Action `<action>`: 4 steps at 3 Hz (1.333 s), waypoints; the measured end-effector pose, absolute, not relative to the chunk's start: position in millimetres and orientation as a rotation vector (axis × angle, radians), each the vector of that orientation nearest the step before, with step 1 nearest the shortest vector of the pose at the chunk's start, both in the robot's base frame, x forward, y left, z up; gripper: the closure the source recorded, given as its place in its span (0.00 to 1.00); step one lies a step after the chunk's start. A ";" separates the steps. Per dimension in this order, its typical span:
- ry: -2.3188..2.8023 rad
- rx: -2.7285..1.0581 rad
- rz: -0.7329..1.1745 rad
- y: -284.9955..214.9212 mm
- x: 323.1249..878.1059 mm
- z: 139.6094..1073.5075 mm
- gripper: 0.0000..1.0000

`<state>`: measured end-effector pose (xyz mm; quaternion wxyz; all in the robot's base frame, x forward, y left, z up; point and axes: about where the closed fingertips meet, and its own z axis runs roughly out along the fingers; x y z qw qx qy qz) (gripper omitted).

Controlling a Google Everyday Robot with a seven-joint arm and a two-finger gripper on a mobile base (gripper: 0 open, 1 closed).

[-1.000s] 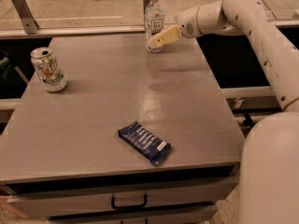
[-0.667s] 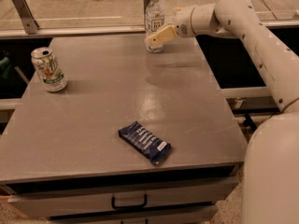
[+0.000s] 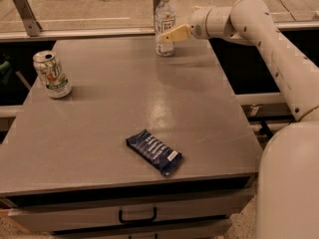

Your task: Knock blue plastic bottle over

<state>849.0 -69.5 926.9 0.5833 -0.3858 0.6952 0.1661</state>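
Note:
The blue plastic bottle (image 3: 164, 24) is a slim clear bottle with a white cap and a white label. It stands upright at the far edge of the grey table (image 3: 124, 108), right of centre. My gripper (image 3: 168, 35) reaches in from the right on the white arm. Its yellowish fingertips are level with the bottle's lower half and overlap the bottle's right side.
A white-green drink can (image 3: 51, 74) stands upright near the table's left edge. A flat dark blue snack wrapper (image 3: 153, 152) lies near the front edge. A metal rail and glass panel (image 3: 75, 19) run behind the table. A drawer handle (image 3: 137, 216) is below the front edge.
My gripper has moved a little at the same height, staying beside the bottle's lower right side. The bottle still stands upright.

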 end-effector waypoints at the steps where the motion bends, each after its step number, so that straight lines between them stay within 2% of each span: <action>1: 1.614 -0.869 0.522 -43.1 848.1 924.2 0.00; 3: 1.578 -0.910 0.697 0.9 836.5 930.4 0.00; 4: 1.552 -0.981 0.826 33.4 807.4 937.3 0.00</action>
